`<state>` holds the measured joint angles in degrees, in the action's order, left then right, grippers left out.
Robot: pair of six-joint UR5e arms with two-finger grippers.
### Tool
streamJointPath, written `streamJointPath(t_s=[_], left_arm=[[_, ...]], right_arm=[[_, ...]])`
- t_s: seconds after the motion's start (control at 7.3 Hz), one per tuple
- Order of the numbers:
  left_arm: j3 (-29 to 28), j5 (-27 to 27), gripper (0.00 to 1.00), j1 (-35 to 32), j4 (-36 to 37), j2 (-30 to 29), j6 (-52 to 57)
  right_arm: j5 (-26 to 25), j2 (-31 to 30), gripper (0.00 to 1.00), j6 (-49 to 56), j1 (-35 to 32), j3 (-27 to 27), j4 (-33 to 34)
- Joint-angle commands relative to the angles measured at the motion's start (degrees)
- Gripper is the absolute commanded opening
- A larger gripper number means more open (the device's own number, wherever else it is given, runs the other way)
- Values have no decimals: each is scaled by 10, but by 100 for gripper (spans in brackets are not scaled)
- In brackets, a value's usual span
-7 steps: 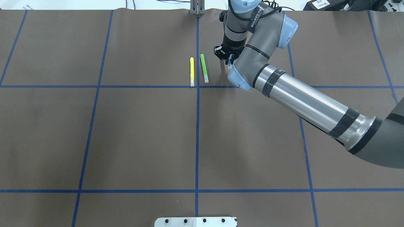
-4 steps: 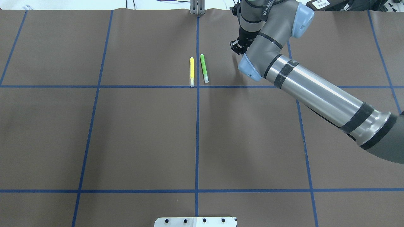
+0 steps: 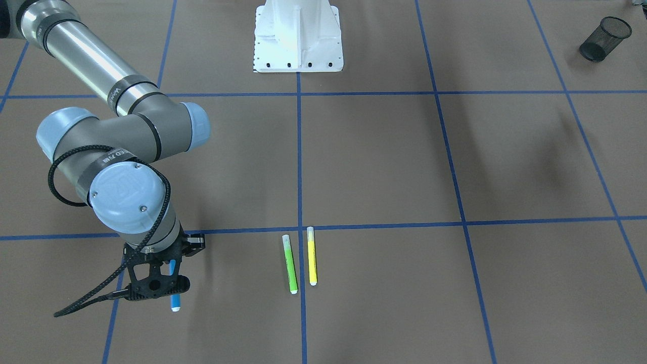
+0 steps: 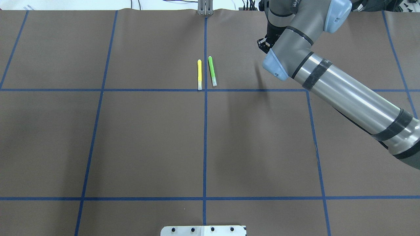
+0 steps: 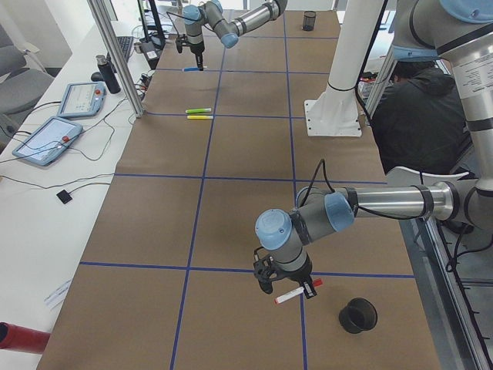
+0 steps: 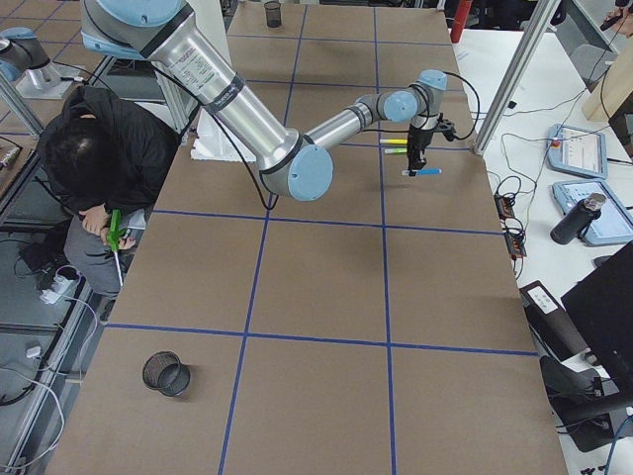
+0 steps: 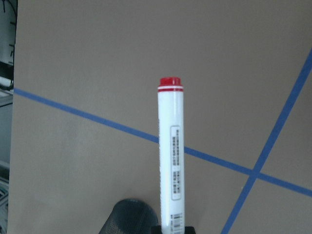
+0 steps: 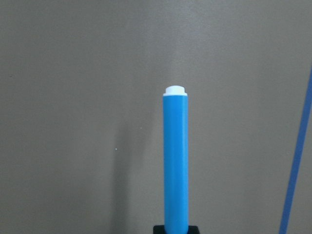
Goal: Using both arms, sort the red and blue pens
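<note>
Closed around the blue highlighter, the right gripper is held above the brown table, near a blue tape line. The highlighter is carried roughly level. Its white end is pointed away from the wrist camera, and its other end is hidden between the jaws.

The left gripper is closed on the red marker, whose red end is turned toward a black mesh cup standing nearby. In the left wrist view the cup's lower part is seen to the left of the marker.

A green highlighter and a yellow highlighter are laid side by side, not touching, at the middle tape line, well apart from both grippers. A person in dark clothing is seen beside the robot's base.
</note>
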<state>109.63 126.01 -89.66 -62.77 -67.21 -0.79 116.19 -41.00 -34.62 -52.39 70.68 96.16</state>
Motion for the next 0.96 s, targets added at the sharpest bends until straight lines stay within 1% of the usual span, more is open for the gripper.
streamJointPath(t_s=[0.0,0.14,0.27,0.55,0.68,0.82], left_arm=[[15,5,0,-26,130,4,56],[29,5,0,-44,170,11,80],[35,5,0,-49,182,25,90],[34,5,0,-58,228,28,90],[33,5,0,-58,233,43,90],[30,5,0,-58,235,54,88]], right_arm=[[-1,-26,0,4,-5,65,57],[-10,-29,0,56,-12,84,105],[-15,-46,0,108,-24,103,132],[-16,-98,0,204,-71,129,141],[-17,-113,0,249,-82,150,169],[-31,-124,0,256,-87,182,204]])
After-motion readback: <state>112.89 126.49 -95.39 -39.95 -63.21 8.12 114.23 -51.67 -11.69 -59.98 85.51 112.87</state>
